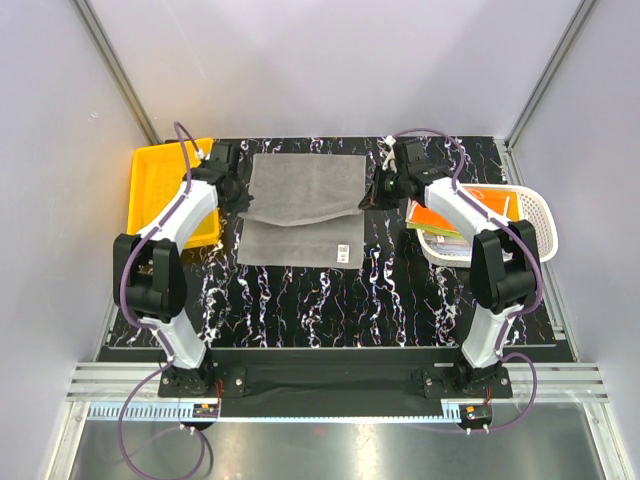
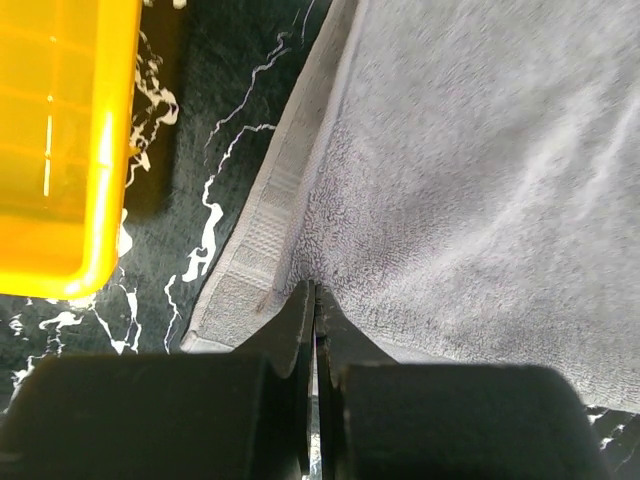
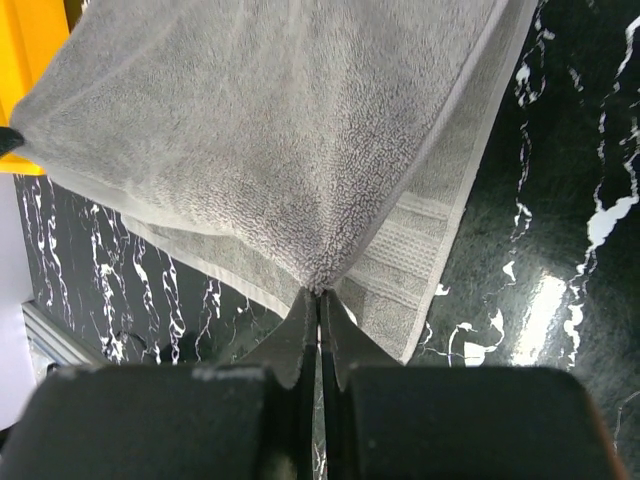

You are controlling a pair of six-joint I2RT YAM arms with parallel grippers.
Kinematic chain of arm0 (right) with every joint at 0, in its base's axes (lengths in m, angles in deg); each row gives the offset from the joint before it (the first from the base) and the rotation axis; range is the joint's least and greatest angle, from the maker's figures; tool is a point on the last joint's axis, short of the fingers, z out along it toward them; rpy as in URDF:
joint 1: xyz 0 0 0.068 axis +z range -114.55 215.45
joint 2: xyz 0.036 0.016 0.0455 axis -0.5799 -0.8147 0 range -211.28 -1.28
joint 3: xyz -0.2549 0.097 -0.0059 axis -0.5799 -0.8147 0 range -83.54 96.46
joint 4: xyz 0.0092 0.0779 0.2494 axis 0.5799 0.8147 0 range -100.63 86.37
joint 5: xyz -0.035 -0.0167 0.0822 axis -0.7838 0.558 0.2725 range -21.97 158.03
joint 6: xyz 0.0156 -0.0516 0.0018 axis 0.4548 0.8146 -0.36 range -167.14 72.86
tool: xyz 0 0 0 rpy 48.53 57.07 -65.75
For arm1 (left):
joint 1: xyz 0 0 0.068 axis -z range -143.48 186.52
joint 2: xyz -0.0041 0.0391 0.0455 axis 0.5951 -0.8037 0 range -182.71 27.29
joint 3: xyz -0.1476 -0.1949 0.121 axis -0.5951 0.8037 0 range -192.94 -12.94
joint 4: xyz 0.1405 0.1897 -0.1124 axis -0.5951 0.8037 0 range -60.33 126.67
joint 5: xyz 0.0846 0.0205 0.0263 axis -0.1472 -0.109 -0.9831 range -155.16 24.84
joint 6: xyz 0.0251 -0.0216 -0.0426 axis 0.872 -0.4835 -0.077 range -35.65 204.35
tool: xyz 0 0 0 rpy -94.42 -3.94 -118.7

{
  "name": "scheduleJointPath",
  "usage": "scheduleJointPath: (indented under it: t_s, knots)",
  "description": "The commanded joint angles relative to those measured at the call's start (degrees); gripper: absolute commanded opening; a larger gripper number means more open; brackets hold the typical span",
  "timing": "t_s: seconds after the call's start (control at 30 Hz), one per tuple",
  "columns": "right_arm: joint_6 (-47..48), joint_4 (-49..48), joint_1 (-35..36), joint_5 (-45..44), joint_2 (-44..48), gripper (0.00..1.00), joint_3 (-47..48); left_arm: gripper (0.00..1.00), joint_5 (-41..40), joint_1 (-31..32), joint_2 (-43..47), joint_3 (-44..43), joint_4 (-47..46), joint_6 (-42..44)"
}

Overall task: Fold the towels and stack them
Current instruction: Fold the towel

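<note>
A plain grey towel (image 1: 303, 200) lies in the middle back of the black marbled table, its far half lifted over the near half. My left gripper (image 1: 237, 192) is shut on the towel's left edge, seen in the left wrist view (image 2: 316, 292) with the towel (image 2: 470, 180) stretching away. My right gripper (image 1: 372, 197) is shut on the towel's right edge; in the right wrist view (image 3: 320, 295) the towel (image 3: 270, 130) hangs taut from the tips. More folded towels, orange and patterned (image 1: 440, 222), lie in the white basket.
A yellow plastic bin (image 1: 160, 195) stands at the back left, close to my left arm; it also shows in the left wrist view (image 2: 60, 140). A white slotted basket (image 1: 535, 215) stands at the right. Grey walls close the back and sides.
</note>
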Motion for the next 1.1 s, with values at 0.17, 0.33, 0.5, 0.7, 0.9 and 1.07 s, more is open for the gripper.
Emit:
scheduleJointPath:
  t_s: [0.17,0.33,0.5,0.7,0.9,1.07]
  knots:
    - [2.6,4.3,0.3,-5.1,-2.4,0.0,13.1,0.0,-4.3,0.1,-4.8,-14.2,1.0,1.9]
    - [3.6,6.0,-1.0,-7.3,-5.5,0.0,23.7,0.0,-5.1,0.0,-8.5,-24.0,-0.6,3.8]
    - [5.2,10.9,-1.9,-8.3,-9.4,0.0,36.6,0.0,-5.5,-0.2,-14.2,-37.6,2.3,5.2]
    - [5.3,12.4,-1.9,-7.9,-8.0,0.0,38.0,0.0,-5.2,-0.2,-15.0,-46.8,5.0,6.0]
    - [3.4,9.4,-1.9,-5.3,-2.7,0.0,29.8,0.0,-5.8,-0.2,-9.8,-39.7,3.0,6.6]
    - [2.6,6.4,-1.2,-4.4,0.8,0.0,21.4,0.0,-5.8,-0.2,-6.8,-34.6,2.4,6.4]
